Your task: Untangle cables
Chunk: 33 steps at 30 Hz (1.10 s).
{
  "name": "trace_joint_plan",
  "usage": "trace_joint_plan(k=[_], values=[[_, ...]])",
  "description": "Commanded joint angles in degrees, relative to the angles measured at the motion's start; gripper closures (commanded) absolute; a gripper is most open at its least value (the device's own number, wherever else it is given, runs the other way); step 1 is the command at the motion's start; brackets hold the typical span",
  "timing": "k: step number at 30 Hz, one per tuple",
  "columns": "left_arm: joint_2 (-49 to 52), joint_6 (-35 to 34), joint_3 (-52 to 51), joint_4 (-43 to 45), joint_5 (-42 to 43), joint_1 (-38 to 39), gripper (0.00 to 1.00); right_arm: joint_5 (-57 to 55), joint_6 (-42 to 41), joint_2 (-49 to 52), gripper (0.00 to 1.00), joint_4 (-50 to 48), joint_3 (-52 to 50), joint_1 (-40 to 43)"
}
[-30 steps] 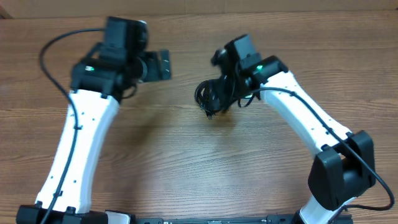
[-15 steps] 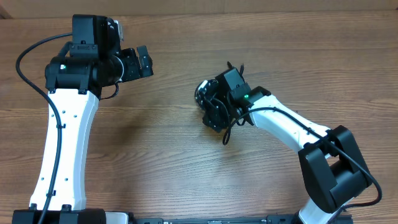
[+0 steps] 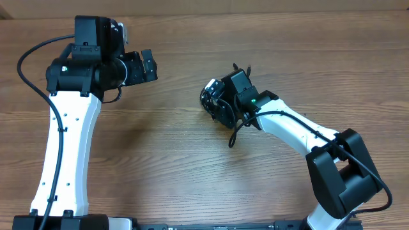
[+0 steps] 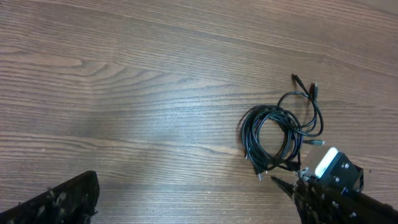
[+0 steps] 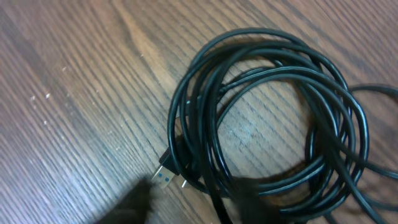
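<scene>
Close-up from the right wrist: the right claw (image 5: 189, 202) sits low over the brown wood-grain surface (image 5: 74, 74). Its two dark, blurred fingertips (image 5: 134, 200) stand astride the near rim of the coil of thin black cables (image 5: 267, 112). A small black plug with a silver tip (image 5: 165, 177) lies just beside one fingertip. The gap between the fingertips is middling, neither wide nor closed, and it cannot be told whether any strand is yet pinched. A second ago the overhead view showed this claw beyond the coil, with the bundle largely exposed. Half a second ago it had come down onto the bundle, and it now covers much of the coil, shifted slightly. Judged from this, the approach is finished and a first grasp on a strand or plug end is being attempted, the opening step in pulling the tangle apart. The cables are one wound loop near the middle of the surface, with nothing yet separated. Beyond the loop, the loose thin cable ends (image 4: 305, 93) curl away from it. Farthest off, the left claw (image 3: 150, 66) hangs wide open and empty, well apart from the cables. It drew back leftward during the second and has not moved in the last half.
</scene>
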<state>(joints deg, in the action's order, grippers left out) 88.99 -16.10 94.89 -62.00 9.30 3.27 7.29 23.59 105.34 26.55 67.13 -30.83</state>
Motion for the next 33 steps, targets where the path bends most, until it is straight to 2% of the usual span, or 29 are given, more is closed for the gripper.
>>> trace_joint_plan(k=[1,17,18,19,20,26,28,33], values=[[-1.16,1.86,1.27,-0.42,0.87,-0.24,0.0,0.46,-1.29,0.96,0.44,-0.17,-0.02,0.15],[-1.16,2.4,1.27,-1.53,0.85,-0.24,0.0,0.46,-1.31,1.53,0.48,-4.48,-2.84,0.31],[-1.16,2.4,1.27,-1.55,0.85,-0.24,0.0,0.46,-1.31,1.53,0.6,-5.16,-3.48,0.31],[-1.16,2.4,1.27,-1.55,0.85,-0.24,0.0,0.46,-1.31,1.53,0.84,-5.57,-3.93,0.31],[-1.16,2.4,1.27,-1.53,0.85,-0.24,0.0,0.44,-1.33,1.53,0.96,-5.66,-4.15,0.31],[-1.16,2.4,1.27,-1.7,0.87,-0.24,0.0,3.28,-4.28,0.83,0.96,-1.99,-2.54,0.17],[-1.16,2.4,1.27,-1.88,0.87,-0.24,0.0,5.62,-4.33,-0.59,0.96,0.63,-0.31,0.13],[-1.14,2.4,1.27,-1.79,0.85,-0.24,0.0,6.54,-11.5,-7.04,0.96,8.44,9.51,0.15]])
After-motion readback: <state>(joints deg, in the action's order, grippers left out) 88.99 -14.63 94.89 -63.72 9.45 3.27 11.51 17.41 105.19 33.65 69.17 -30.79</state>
